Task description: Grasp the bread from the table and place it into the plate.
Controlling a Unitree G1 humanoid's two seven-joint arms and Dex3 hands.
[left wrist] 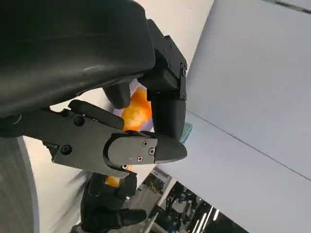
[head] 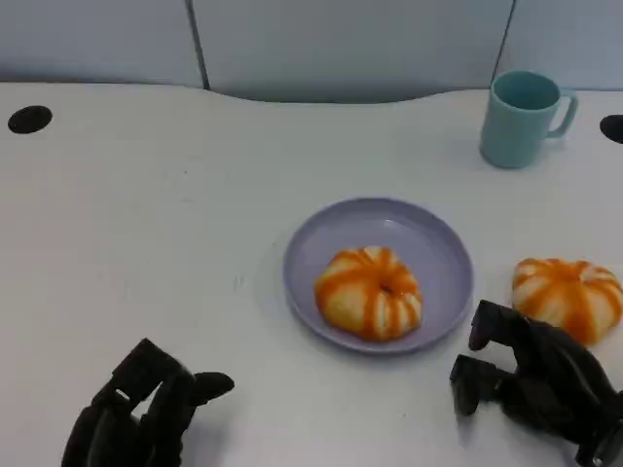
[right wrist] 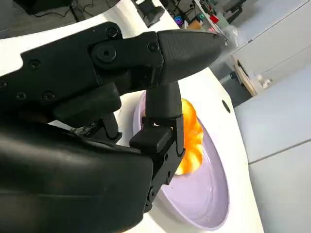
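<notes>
one bread [head: 369,292] lies in the plate [head: 440,255], a little toward its near left side, on the white desk [head: 175,214]. a second bread [head: 568,295] sits on the desk just right of the plate, apart from its rim. the right hand [head: 531,375] rests low on the desk near the plate's front right edge, right beside the second bread; its fingers are bent but apart and grip nothing. the left hand [head: 141,409] is at the near left, well away from the plate, fingers loosely curled with nothing in them. a teal cup [head: 523,117] stands upright at the far right, handle to the right.
</notes>
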